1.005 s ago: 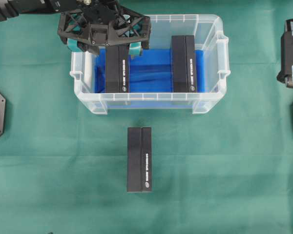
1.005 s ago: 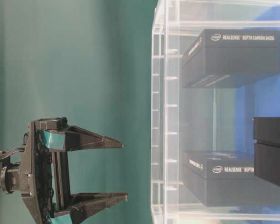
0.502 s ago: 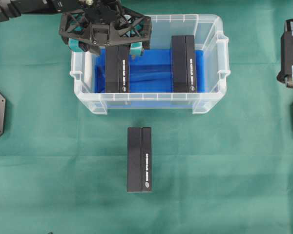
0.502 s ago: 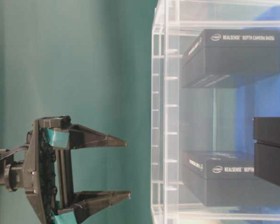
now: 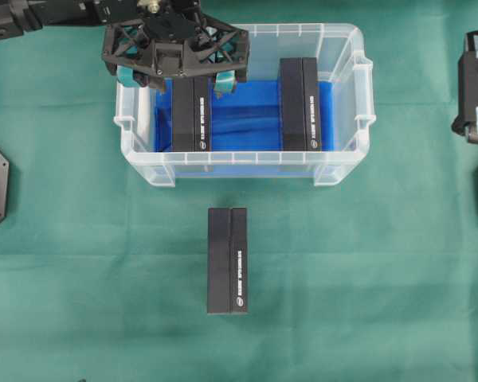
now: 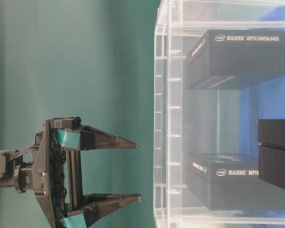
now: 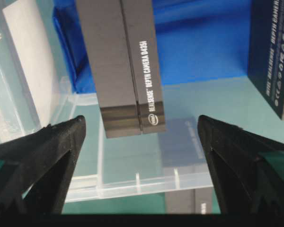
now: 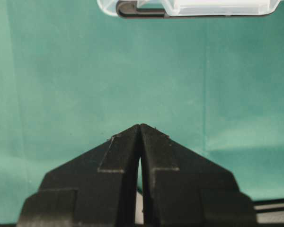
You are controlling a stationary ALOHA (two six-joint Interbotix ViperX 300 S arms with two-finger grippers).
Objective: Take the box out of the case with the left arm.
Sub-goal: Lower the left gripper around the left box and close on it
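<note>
A: From our left wrist view, nearest us is the left gripper [image 7: 139, 156], jaws spread wide and holding nothing. Just past the tips lies the end of the box [image 7: 125, 66] we want, resting on the blue sheet [image 7: 203, 52] at the left side of the case [image 5: 342, 163].

B: What could go wrong from here, do we think?

A: The gripper hovers over the far-left corner of the case. If we drop off-centre, one finger could land on top of the box or catch the case wall instead of straddling the box. A grip near the box's end might also let it tilt as we lift, and then it could snag the rim.

B: And the right gripper [image 8: 140, 142]?

A: Pressed together, parked over bare cloth [image 5: 382, 278], well away.

B: Count, near to far?

A: Two grippers. Three boxes: one outside box [image 5: 228, 261] on the cloth, two inside, ours and the right box [image 5: 301, 103]. One case, one sheet.
</note>
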